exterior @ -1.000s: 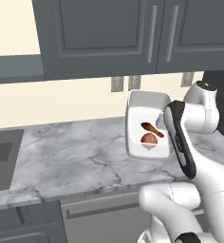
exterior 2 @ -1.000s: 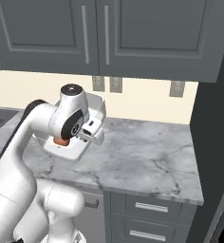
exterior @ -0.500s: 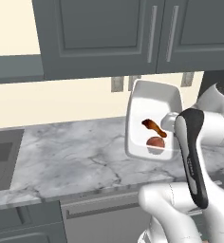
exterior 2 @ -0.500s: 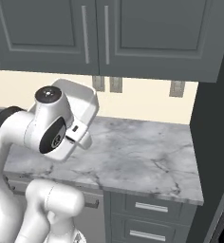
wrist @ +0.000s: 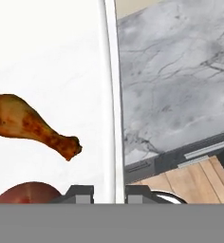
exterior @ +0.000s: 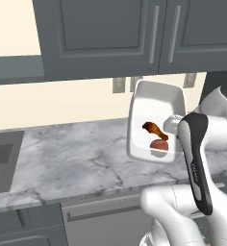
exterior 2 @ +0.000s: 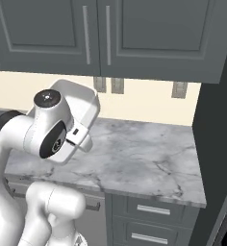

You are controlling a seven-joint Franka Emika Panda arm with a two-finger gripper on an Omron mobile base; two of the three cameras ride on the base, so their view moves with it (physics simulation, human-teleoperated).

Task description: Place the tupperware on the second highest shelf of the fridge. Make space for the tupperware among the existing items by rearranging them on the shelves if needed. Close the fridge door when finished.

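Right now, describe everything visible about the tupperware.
The tupperware is a shallow white rectangular tub with rounded corners, plastic-looking, no lid. It is lifted clear of the marble counter and tipped steeply, its open side facing the left base camera. Inside sit a brown drumstick and a red round food. The gripper is shut on its rim.

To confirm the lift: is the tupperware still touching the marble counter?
Apart. In the left base view the tupperware hangs tilted well above the marble counter, held on its rim by the gripper in the hand view.
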